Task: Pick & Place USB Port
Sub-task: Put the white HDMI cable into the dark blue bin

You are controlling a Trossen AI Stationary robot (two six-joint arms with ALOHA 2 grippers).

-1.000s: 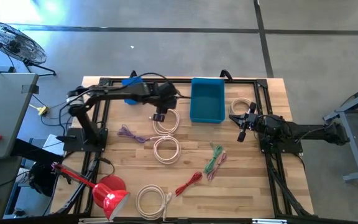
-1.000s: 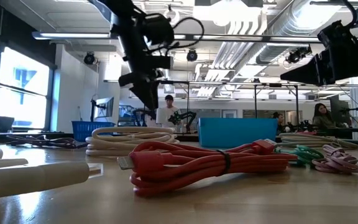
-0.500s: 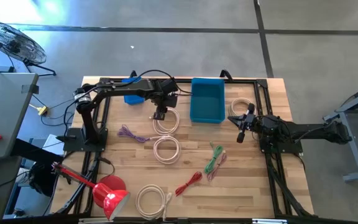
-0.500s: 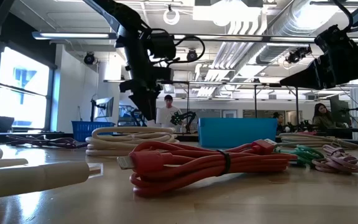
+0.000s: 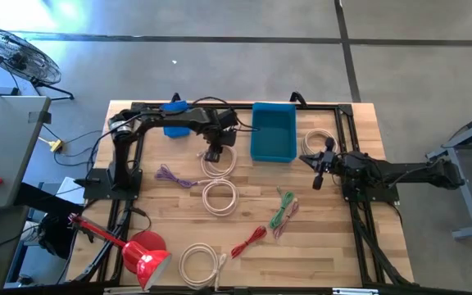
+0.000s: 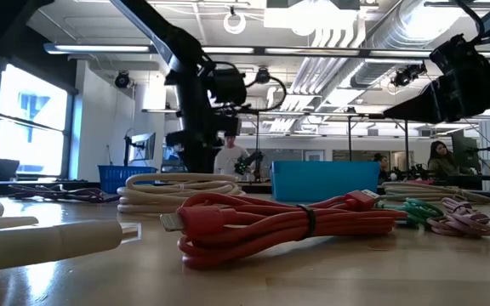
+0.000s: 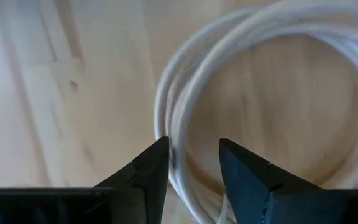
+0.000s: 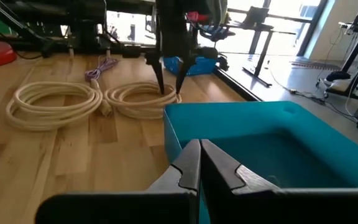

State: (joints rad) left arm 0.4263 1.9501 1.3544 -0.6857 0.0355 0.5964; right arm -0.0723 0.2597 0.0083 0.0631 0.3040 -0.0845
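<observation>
Left gripper hovering, fingers apart, straddling a smooth white coiled cable | right gripper waiting, fingers together | wooden plank surface

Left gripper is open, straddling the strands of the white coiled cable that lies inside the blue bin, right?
Not quite. The left gripper is open and straddles the white coiled cable's strands, but that coil lies on the wooden table beside the blue plastic bin, not inside it. The high view shows it.
</observation>
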